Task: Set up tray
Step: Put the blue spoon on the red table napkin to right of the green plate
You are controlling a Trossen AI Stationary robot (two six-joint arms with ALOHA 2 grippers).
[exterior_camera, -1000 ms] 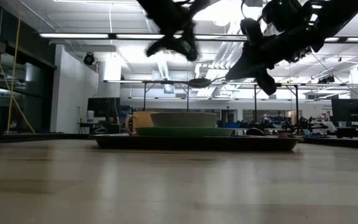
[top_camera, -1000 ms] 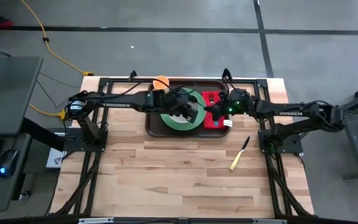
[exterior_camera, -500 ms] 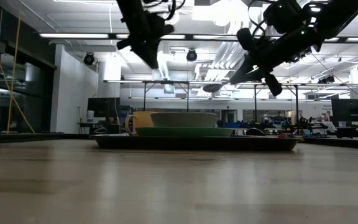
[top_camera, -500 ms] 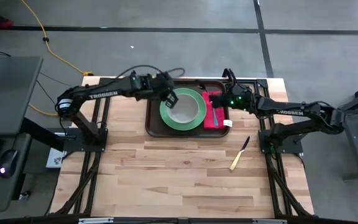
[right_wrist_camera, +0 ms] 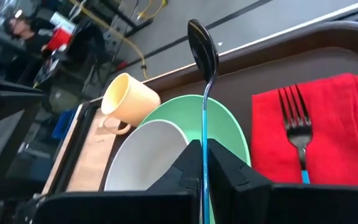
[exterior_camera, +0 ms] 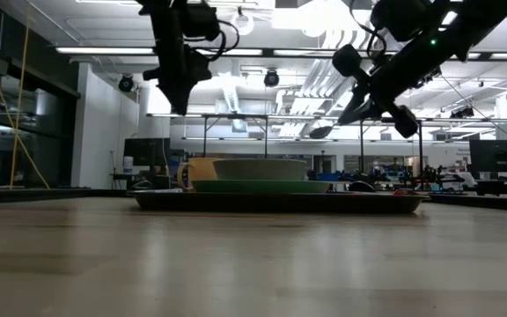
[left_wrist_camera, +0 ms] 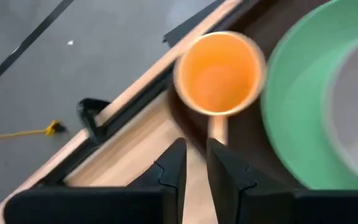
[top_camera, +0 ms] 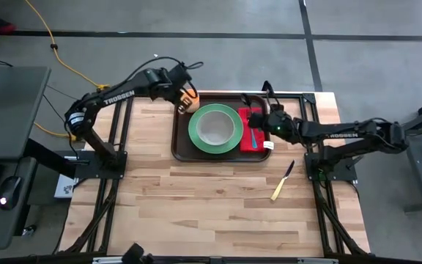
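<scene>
High view. Tray [top_camera: 182, 150], dark brown, sits at the 12 o'clock edge of the table [top_camera: 196, 205]. On it: green plate [top_camera: 194, 130] with a pale bowl [top_camera: 215, 128] inside, red napkin [top_camera: 258, 144] at the plate's 3 o'clock, orange cup [top_camera: 190, 101] at its 10 o'clock. A knife [top_camera: 282, 180] lies on the bare wood at the tray's 4 o'clock, well apart from it. Left gripper [top_camera: 187, 99] hangs over the cup; right gripper [top_camera: 257, 123] is over the napkin.

Low view. Tray [exterior_camera: 280, 202] seen edge-on, with the plate, bowl and cup [exterior_camera: 196, 171] standing on it. Both arms are well above the tray; neither touches it.

Left wrist view. Left gripper [left_wrist_camera: 193, 163] has its fingers only narrowly parted, with nothing between them. The cup [left_wrist_camera: 219, 73] stands upright just ahead, its handle pointing toward the fingers.

Right wrist view. Right gripper [right_wrist_camera: 202, 155] is clamped shut on a spoon [right_wrist_camera: 202, 50], whose handle runs up between the fingers to the dark bowl end. A fork [right_wrist_camera: 297, 134] already lies on the napkin [right_wrist_camera: 328, 124].

Step in hand, by judgement: laying the spoon on the napkin. Done well, it goes down low and flat, parallel to the fork and beside it, not across the tines or the plate rim, and is released only once it rests. The knife is not yet set.
</scene>
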